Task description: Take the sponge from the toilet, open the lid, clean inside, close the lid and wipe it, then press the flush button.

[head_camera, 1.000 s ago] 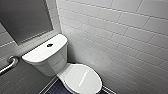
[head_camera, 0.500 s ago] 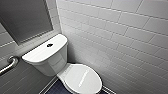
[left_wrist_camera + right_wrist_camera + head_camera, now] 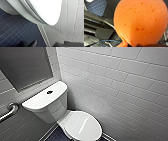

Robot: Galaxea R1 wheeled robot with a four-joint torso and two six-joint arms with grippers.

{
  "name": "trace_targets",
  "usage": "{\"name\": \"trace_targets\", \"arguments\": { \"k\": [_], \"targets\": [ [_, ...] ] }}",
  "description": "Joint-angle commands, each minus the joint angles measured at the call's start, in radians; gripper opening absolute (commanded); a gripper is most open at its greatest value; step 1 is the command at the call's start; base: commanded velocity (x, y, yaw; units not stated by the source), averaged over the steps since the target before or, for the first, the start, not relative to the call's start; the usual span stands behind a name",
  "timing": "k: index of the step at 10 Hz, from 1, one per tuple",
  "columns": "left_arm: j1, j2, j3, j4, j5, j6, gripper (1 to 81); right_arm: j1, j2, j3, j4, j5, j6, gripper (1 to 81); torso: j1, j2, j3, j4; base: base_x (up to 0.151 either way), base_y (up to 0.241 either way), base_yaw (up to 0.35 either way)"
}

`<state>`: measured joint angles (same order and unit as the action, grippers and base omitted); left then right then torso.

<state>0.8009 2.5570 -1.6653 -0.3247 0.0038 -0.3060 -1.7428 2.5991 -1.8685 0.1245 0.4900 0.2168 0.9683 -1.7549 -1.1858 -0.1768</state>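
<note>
No change over the last second: the toilet (image 3: 50,103) lid is down, untouched. Your right pincer (image 3: 142,45) is clamped on the sponge (image 3: 140,22), directly in front of it. Lid opening remains outstanding.

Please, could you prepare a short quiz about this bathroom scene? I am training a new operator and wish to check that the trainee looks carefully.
1. True or false: the lid of the toilet is open.
2. Which colour is the sponge in the right wrist view? A) blue B) orange C) green
3. Fill the gap: the flush button sits on top of the white ____.

Key: 1 false, the lid is down. 2 B. 3 tank.
</note>
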Motion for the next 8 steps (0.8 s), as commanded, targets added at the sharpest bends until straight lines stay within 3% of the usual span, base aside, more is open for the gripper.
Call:
{"name": "trace_targets", "arguments": {
  "k": [1, 3, 8],
  "targets": [
    [-0.116, 0.035, -0.022, -0.011, 0.007, -0.062, 81.1, -0.022, 0.003, -0.022, -0.031, -0.06, 0.001, 1.0, 0.0, 0.0, 0.0, 0.0, 0.0, 0.0, 0.0],
    [-0.119, 0.079, -0.093, -0.013, -0.027, -0.068, 81.1, -0.022, 0.037, -0.044, -0.034, -0.076, -0.002, 1.0, 0.0, 0.0, 0.0, 0.0, 0.0, 0.0, 0.0],
    [-0.143, 0.08, -0.113, -0.014, -0.071, -0.153, 81.1, -0.018, 0.04, -0.032, -0.034, -0.077, -0.002, 1.0, 0.0, 0.0, 0.0, 0.0, 0.0, 0.0, 0.0]
  ]
}}
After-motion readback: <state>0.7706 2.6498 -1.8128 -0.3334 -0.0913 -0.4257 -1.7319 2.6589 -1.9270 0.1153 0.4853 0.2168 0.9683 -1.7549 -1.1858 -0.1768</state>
